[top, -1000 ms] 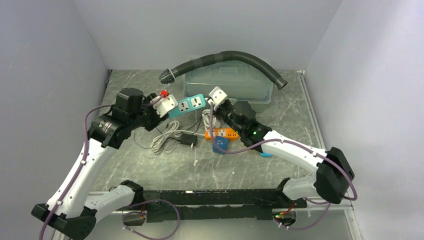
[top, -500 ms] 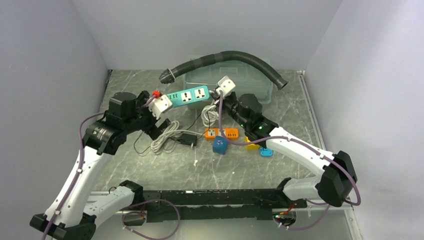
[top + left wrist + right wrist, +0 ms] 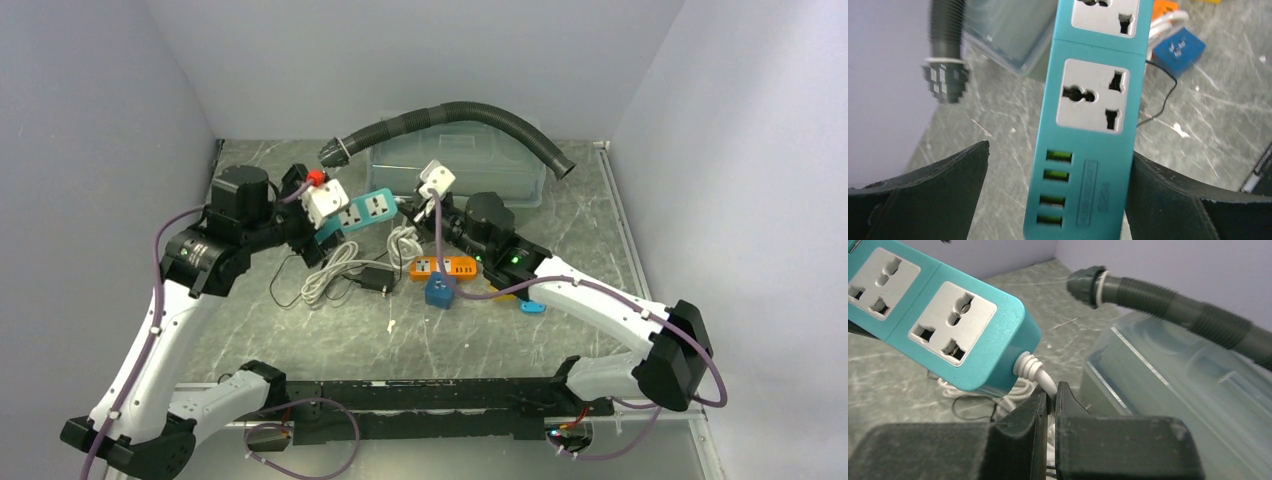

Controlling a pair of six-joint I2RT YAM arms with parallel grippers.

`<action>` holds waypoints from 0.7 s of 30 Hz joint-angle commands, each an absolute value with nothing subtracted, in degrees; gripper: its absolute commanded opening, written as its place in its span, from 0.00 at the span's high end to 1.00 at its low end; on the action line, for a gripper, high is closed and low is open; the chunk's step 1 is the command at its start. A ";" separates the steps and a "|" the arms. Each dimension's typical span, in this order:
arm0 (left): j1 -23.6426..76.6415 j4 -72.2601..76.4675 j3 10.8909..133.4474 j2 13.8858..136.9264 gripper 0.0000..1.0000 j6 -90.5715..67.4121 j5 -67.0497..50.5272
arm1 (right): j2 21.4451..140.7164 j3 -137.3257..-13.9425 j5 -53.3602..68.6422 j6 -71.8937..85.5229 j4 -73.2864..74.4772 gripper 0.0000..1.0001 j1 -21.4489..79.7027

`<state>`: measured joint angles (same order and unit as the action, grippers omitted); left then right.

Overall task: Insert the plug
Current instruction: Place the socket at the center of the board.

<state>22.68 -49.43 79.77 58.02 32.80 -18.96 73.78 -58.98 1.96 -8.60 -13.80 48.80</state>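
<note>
We log power strip (image 3: 362,209) drawn back from far edge: teal, two grey sockets (image 3: 1093,95), green ports (image 3: 1057,172). Its end sits loose between open left gripper's fingers; right gripper (image 3: 1053,390) pinches cord (image 3: 1035,371).

The teal power strip (image 3: 365,208) is viewed distantly from high above by the top camera and closely by both wrist cameras: face-on from the left, beside its cord (image 3: 1035,371) from the right.

Plain pale walls (image 3: 400,60) enclose a grey marbled tabletop (image 3: 480,335), seemingly evenly lit.
</note>
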 commanded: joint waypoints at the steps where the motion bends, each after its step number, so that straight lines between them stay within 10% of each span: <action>1: 22.76 -50.36 72.20 55.15 0.00 37.06 -19.14 | 73.32 -57.10 3.10 -6.08 -18.65 1.00 52.06; 10: 22.76 -58.90 63.22 50.23 0.03 46.05 -23.67 | 70.97 -48.34 3.34 -2.06 -16.18 1.00 56.86; 21: 22.83 -67.84 55.02 48.04 0.59 52.43 -30.34 | 74.69 -39.77 2.25 7.73 -17.48 1.00 64.72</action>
